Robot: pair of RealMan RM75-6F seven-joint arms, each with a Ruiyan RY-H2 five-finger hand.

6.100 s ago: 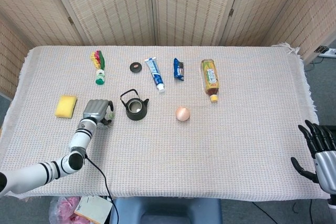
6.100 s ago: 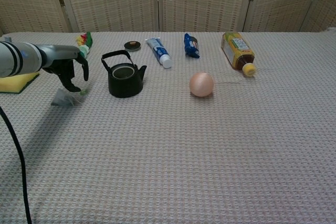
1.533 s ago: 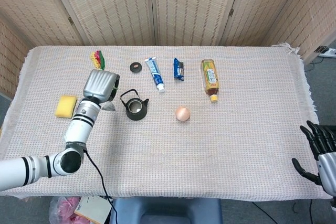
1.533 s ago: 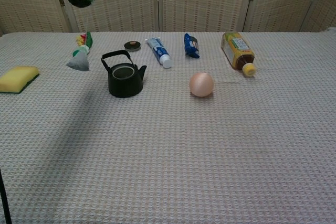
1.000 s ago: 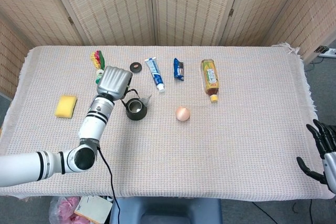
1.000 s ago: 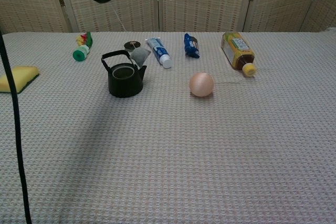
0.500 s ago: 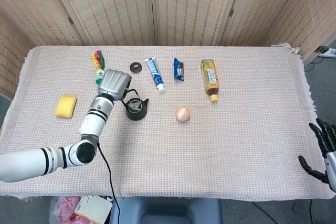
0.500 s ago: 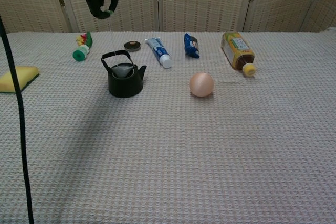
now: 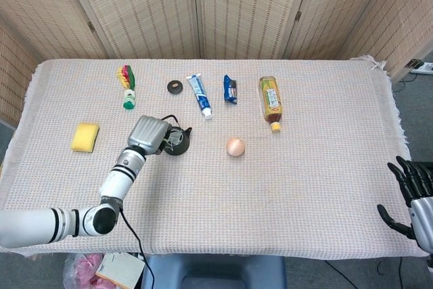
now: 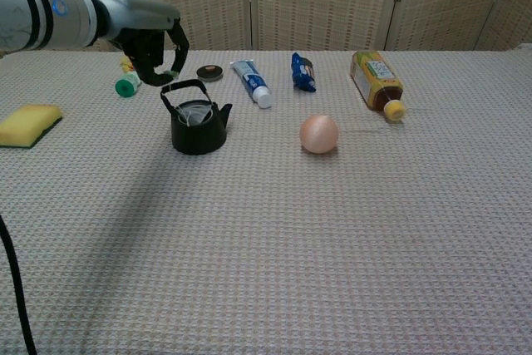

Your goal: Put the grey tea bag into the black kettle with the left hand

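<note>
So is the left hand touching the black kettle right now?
Cannot tell. In the chest view the left hand sits just above the black kettle handle with no plain gap, and in the head view it overlaps the kettle, hiding any contact.

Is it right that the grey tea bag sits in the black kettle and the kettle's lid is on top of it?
Not quite. In the chest view the grey tea bag sits in the open black kettle, but the lid lies on the table behind it.
</note>
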